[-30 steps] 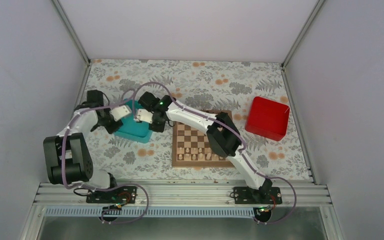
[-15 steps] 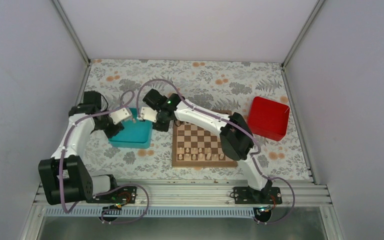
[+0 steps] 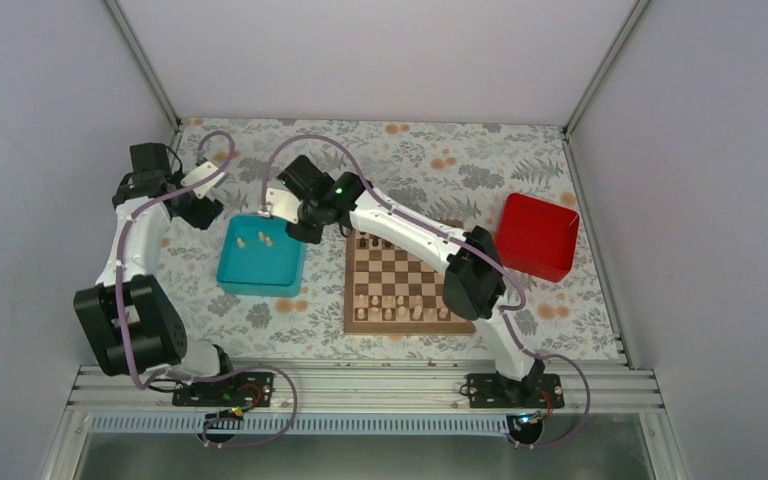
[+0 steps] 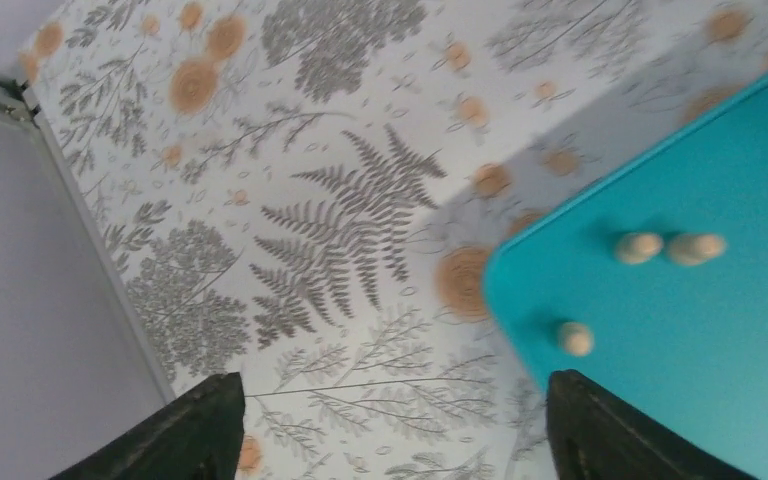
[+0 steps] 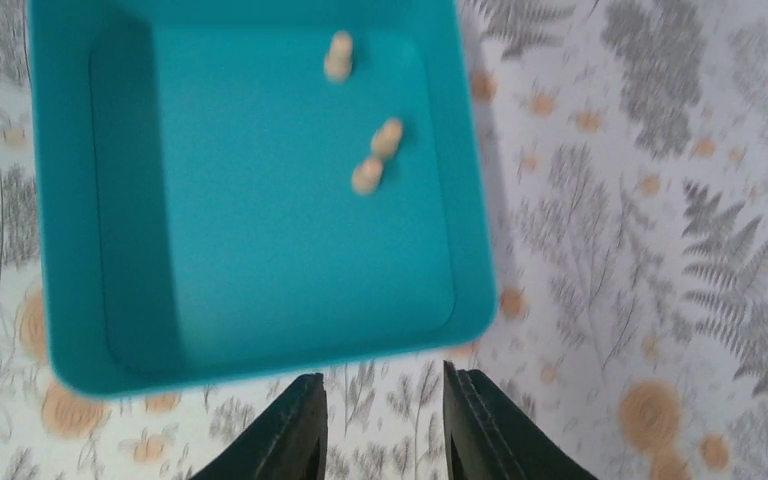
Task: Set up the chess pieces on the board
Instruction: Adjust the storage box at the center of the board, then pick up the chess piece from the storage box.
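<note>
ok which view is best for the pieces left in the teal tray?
Right wrist: three pale pieces, unobstructed, with most of the teal tray in frame. Left wrist shows all three but only a tray corner. Top external shows them as specks.

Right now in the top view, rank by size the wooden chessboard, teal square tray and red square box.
Largest: wooden chessboard. Then red square box and teal square tray, too alike to rank.

- The table wore a pale cloth of grey ferns and orange flowers.
- A teal square tray sat left of centre.
- A square wooden chessboard — brown-bordered — lay just right of it.
- A red square box stood further right.
</note>
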Action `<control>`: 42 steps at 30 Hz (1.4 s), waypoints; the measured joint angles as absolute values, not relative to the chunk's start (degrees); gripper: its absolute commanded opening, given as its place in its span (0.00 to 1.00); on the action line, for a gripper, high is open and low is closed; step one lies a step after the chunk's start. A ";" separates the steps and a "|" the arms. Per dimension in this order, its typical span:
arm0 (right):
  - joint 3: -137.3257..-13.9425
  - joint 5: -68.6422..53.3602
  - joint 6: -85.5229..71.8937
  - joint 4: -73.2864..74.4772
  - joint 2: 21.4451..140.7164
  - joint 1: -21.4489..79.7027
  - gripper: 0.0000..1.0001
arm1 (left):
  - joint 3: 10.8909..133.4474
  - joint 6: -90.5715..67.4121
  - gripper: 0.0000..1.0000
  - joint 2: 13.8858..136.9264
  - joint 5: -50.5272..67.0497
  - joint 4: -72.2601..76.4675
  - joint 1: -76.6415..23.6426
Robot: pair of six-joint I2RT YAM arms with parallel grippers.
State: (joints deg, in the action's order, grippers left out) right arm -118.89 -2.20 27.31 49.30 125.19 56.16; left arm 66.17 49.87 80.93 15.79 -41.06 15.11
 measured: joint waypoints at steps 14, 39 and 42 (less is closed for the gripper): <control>-128.11 -9.52 27.35 46.61 136.29 56.16 0.53 | 63.02 47.35 0.66 96.03 11.31 -30.30 16.29; -127.59 -10.81 27.16 44.23 142.04 55.75 0.57 | 51.31 47.75 0.59 91.90 15.92 -29.52 11.11; -126.26 -9.10 26.94 44.60 142.06 55.48 0.57 | 51.05 47.75 0.59 90.87 15.94 -29.69 11.14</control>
